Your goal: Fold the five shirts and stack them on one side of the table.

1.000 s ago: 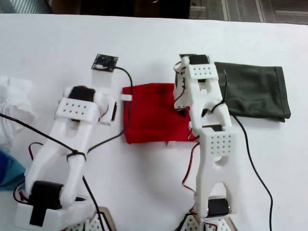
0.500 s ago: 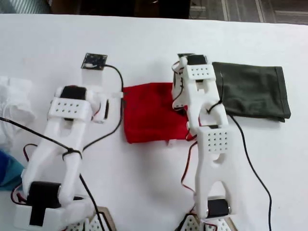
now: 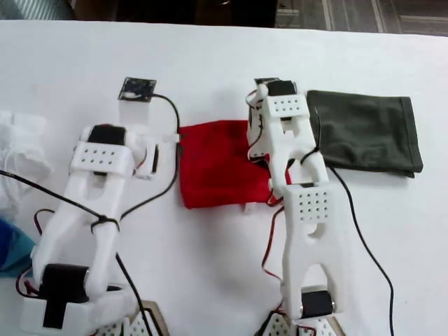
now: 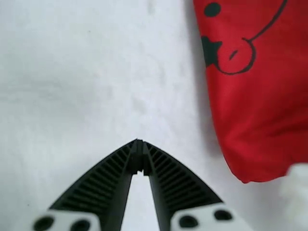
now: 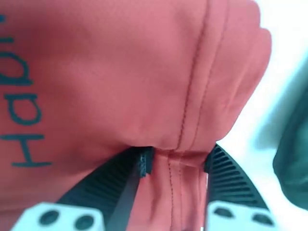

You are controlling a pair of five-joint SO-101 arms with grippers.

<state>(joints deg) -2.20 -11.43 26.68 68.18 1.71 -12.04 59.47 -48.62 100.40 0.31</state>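
Left gripper (image 4: 138,147) is closed and empty over the counter (image 4: 72,72), at 9 o'clock of the red shirt (image 3: 217,168). Right gripper (image 5: 177,159) stands parted, straddling its seamed fold.

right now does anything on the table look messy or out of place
Mostly tidy: the red shirt and dark green shirt lie folded, side by side, not stacked. The odd spot is the left edge of the table, where white cloth and blue cloth sit crumpled.
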